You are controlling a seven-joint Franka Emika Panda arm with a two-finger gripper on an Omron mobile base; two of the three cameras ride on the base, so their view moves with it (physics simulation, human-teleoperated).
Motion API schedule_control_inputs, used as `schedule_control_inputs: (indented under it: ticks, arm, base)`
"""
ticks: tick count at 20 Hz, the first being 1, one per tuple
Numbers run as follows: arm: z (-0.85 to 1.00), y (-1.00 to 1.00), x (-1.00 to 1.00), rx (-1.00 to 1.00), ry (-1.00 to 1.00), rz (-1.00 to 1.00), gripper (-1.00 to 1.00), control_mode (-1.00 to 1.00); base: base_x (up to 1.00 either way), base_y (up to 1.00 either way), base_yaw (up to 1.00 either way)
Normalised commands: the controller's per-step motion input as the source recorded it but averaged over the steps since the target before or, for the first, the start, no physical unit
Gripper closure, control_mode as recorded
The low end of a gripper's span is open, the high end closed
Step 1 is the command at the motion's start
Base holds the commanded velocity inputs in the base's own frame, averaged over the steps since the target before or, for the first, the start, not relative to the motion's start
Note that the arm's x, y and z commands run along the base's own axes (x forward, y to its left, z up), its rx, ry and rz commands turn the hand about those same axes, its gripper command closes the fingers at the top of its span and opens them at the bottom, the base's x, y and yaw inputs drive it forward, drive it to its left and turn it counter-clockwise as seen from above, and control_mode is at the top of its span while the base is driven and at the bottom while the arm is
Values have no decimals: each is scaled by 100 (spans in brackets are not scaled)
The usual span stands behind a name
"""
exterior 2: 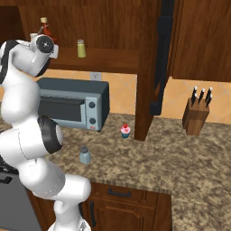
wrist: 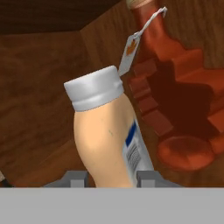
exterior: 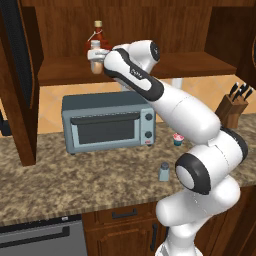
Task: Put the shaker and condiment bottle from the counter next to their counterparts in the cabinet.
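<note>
One condiment bottle (wrist: 107, 135), upright with its white cap on top, sits clamped in the robot's hand (wrist: 109, 181) over the cabinet (exterior: 150, 30) shelf, just beside the single red maple-leaf bottle (wrist: 179, 100), whose neck points up. One yellow-green shaker (exterior 2: 81, 48) stands further right on the shelf, with bare shelf board between and beyond. Below, one grey-blue shaker (exterior: 164, 171) stands upright near the tabletop (exterior: 75, 180) front edge, right of the toaster oven (exterior: 107, 122), a cupcake (exterior 2: 125, 131) and knife block (exterior 2: 197, 113) beyond.

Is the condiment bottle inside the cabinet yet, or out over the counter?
Inside: the condiment bottle sits between the hand's fingers beside the red leaf bottle, above the shelf.
</note>
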Motion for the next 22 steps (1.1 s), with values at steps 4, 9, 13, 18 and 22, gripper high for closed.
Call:
schedule_control_inputs:
  ticks: [4, 9, 13, 18, 22]
  arm:
    - [-5, 8, 29, 0, 0, 0, 100, -100]
    - [-6, 9, 23, 0, -2, 0, 100, -100]
    - [-9, 7, 3, 0, -1, 0, 100, -100]
    - [-10, 1, 0, 0, -2, 0, -100, -100]
    - [-8, 0, 0, 0, -4, 0, -100, -100]
  base:
    - [0, 0, 0]
    - [0, 0, 0]
    - [0, 0, 0]
    - [0, 0, 0]
    - [0, 0, 0]
